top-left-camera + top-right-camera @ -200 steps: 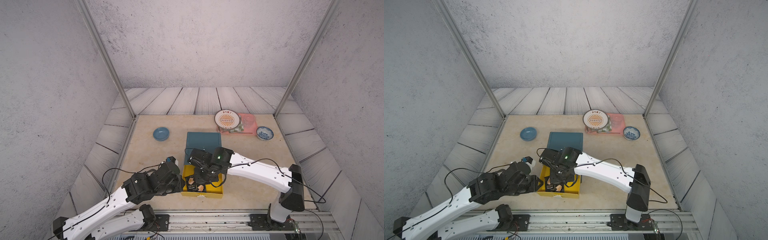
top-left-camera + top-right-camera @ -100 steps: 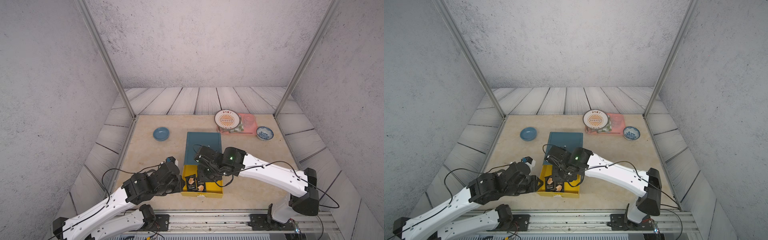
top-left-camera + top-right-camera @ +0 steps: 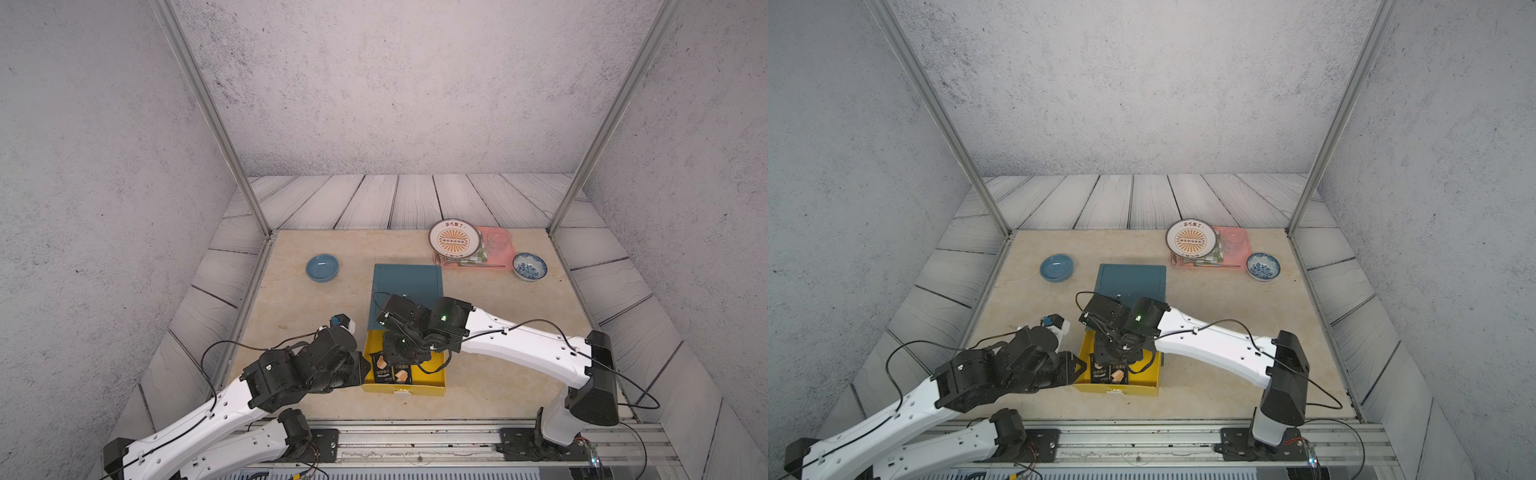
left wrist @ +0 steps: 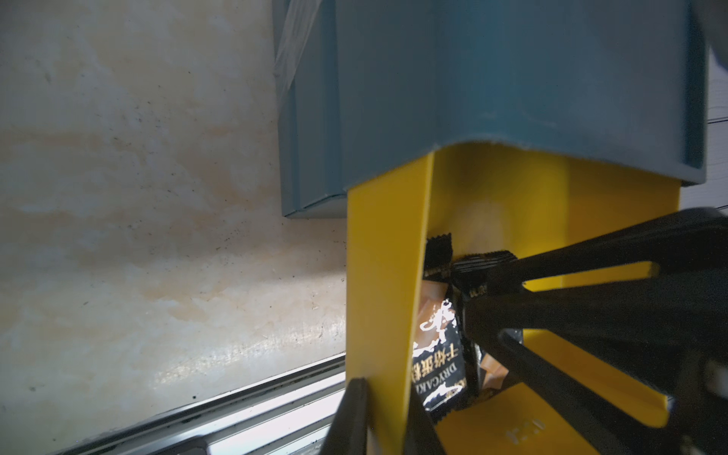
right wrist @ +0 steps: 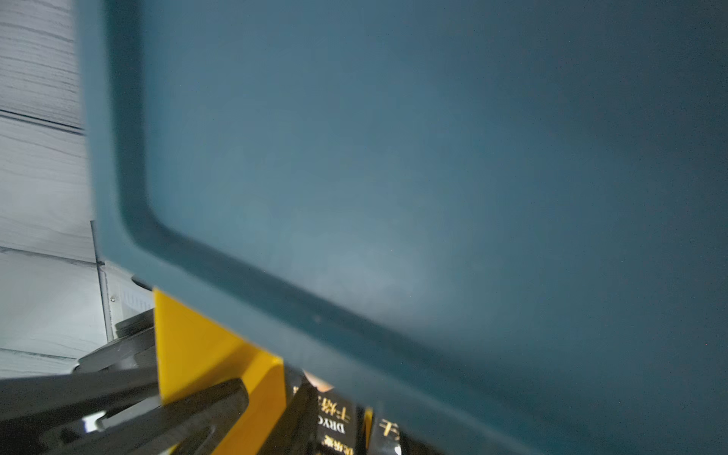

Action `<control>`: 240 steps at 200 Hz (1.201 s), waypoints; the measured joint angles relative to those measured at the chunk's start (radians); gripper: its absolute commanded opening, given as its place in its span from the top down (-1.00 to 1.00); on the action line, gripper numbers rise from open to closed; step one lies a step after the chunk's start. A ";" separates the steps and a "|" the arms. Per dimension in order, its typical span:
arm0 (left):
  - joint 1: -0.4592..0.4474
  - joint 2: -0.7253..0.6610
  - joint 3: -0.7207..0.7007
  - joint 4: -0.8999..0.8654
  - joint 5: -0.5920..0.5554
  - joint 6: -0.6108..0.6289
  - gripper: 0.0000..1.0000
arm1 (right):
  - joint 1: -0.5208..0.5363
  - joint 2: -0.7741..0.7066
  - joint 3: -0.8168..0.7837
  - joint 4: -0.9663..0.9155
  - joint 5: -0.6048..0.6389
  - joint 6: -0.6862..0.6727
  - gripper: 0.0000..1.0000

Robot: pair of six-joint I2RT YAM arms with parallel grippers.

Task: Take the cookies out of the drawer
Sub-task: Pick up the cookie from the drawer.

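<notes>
Seen from above, two white robot arms meet at a yellow drawer that stands open at the near end of a teal cabinet on a beige tabletop. The cookies lie inside the drawer toward its left side (black packets printed with tan biscuits; only two or three show, the rest being hidden under the arm).

The left gripper reaches in from the left. In the left wrist view it is clamped on the drawer's left wall, one finger outside and one inside, with the packets just beyond the inner finger.

The right gripper points down into the drawer, directly over the packets. Its jaws stand slightly apart with their tips among the packets. Whether they are pinching one cannot be told.

Well apart at the back are a blue bowl and a pink tray holding a plate.
</notes>
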 measured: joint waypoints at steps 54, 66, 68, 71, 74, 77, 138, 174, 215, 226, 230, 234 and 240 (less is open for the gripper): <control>0.000 0.000 0.000 0.003 0.001 -0.004 0.67 | 0.000 0.031 0.000 0.016 0.000 -0.017 0.31; 0.000 0.001 0.000 0.003 0.001 -0.004 0.66 | 0.000 0.037 0.000 0.016 0.000 -0.021 0.35; 0.000 0.001 0.000 0.003 0.001 -0.004 0.67 | 0.000 0.037 0.000 0.016 0.000 -0.022 0.36; 0.000 0.001 0.000 0.003 0.001 -0.005 0.67 | 0.000 0.039 0.000 0.017 0.001 -0.024 0.37; 0.000 0.001 0.000 0.003 0.002 -0.005 0.67 | 0.000 0.040 0.000 0.017 0.001 -0.024 0.38; 0.000 0.001 0.000 0.003 0.002 -0.005 0.67 | 0.000 0.041 0.000 0.017 0.001 -0.026 0.41; 0.000 0.003 -0.004 0.006 0.005 -0.006 0.67 | 0.000 0.051 0.000 0.029 0.009 -0.045 1.00; 0.000 0.003 -0.004 0.008 0.005 -0.005 0.67 | 0.000 0.048 0.000 0.028 0.019 -0.042 1.00; 0.000 0.003 -0.004 0.010 0.005 -0.005 0.67 | 0.000 0.020 0.000 0.019 0.055 -0.043 1.00; 0.000 0.005 -0.004 0.010 0.005 -0.005 0.67 | 0.000 0.007 0.000 0.013 0.063 -0.045 1.00; 0.000 0.005 -0.004 0.010 0.005 -0.005 0.67 | 0.000 0.002 0.000 0.011 0.065 -0.046 1.00; 0.000 0.005 -0.004 0.010 0.006 -0.005 0.67 | 0.000 -0.004 0.000 0.008 0.068 -0.046 1.00; 0.000 0.006 -0.004 0.010 0.006 -0.005 0.67 | 0.000 -0.013 0.001 0.006 0.070 -0.047 1.00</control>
